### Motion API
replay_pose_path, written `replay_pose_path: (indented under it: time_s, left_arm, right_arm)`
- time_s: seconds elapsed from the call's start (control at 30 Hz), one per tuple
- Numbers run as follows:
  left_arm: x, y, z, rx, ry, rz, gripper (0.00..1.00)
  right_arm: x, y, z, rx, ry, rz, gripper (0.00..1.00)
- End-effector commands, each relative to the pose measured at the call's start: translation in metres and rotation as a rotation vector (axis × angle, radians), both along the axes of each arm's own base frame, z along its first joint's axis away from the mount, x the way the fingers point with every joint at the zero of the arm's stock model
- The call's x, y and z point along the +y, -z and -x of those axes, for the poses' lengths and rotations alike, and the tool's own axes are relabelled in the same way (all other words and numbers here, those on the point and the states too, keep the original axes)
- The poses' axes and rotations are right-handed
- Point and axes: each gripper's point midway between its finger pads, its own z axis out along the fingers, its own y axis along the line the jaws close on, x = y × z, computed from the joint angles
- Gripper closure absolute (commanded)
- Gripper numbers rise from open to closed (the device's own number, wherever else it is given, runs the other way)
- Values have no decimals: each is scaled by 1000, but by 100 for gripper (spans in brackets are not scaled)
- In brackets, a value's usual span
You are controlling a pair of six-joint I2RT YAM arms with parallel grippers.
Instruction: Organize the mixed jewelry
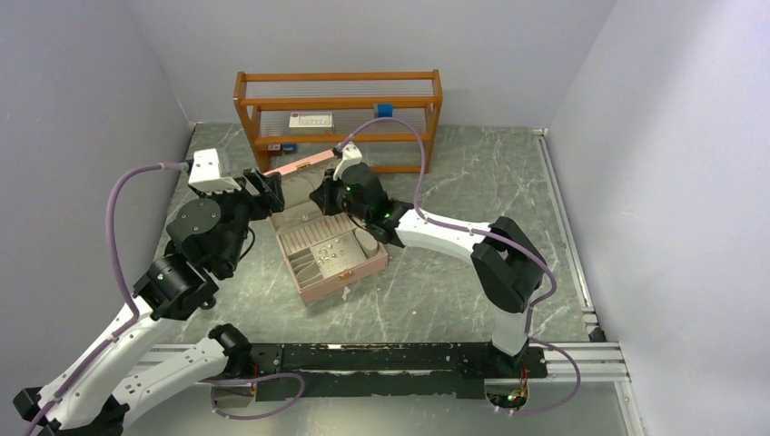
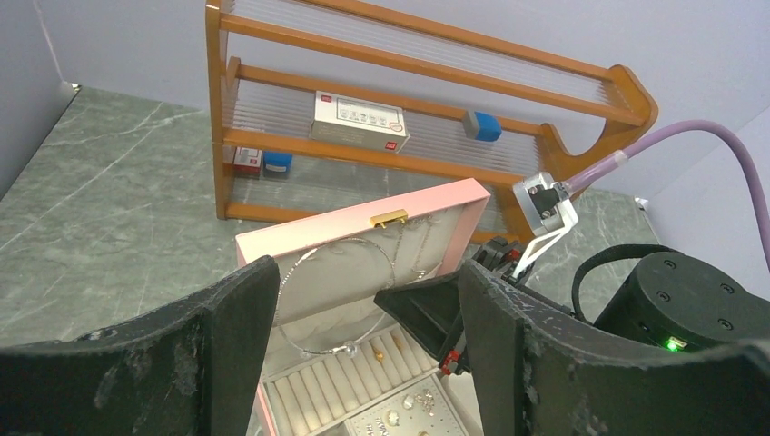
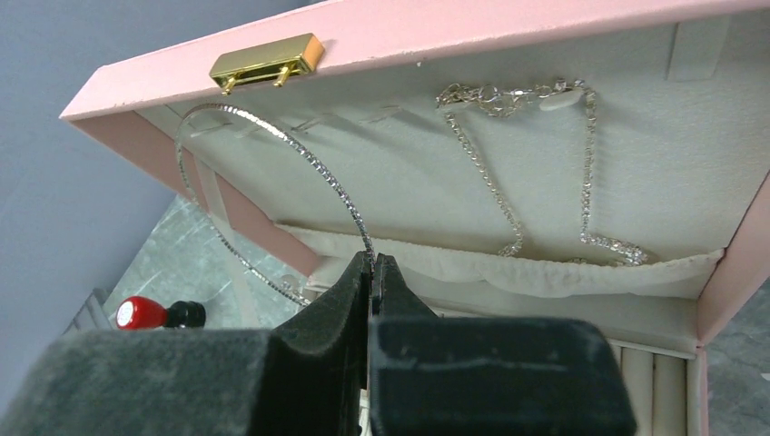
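- The right gripper point(image 3: 372, 265) is closed tight, its two dark fingertips pressed together on the lower end of a silver chain loop point(image 3: 309, 159), which is pinched between them.
- From that pinch the loop is carried up and leftward in a wide arc across the cream lining of the raised lid point(image 3: 545, 23) of a pink jewelry box point(image 1: 340, 283). It reaches nearly to the gold clasp point(image 3: 266, 61) on the lid's edge.
- A second chain point(image 3: 586, 182) is hung on the same lining, to the right of the loop and apart from the fingertips. Its two strands drop to the rim of the fabric pocket along the bottom of the lid.
- The left gripper point(image 2: 368, 282) is spread wide and nothing is held in it. It is stationed at the left side of the box, and the lid is framed between its fingers in its own wrist view.
- Small gold and silver pieces point(image 2: 404, 413) are scattered in the tray of the box, just beside the ring rolls point(image 2: 313, 391). They are too small for single pieces to be told apart with confidence.
- A red-capped black cylinder point(image 3: 145, 313) is seen low in the right wrist view, to the left of the closed fingers.
- The box is set on the green marbled table point(image 1: 472, 182), in front of a wooden rack point(image 1: 336, 76).
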Motion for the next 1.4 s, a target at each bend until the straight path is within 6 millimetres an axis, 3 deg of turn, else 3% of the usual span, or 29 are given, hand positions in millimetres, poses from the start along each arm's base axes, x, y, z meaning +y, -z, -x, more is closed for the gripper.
replay_pose_path:
  time_s: [0.0, 0.43, 0.87, 1.23, 1.37]
  left_arm:
    - [-2, 0, 0, 0, 6, 2, 24]
    - [-3, 3, -1, 11, 12, -9, 23]
    - [-4, 4, 0, 16, 16, -9, 23]
    - [-5, 6, 0, 21, 20, -10, 23]
    - [-4, 5, 1, 21, 20, -10, 23]
  right_arm:
    - [1, 0, -10, -27, 37, 13, 100]
    - [-1, 0, -22, -13, 100, 18, 100]
    - [4, -18, -14, -35, 55, -45, 100]
    - [7, -10, -19, 23, 90, -39, 100]
    - [5, -1, -22, 40, 112, -13, 94]
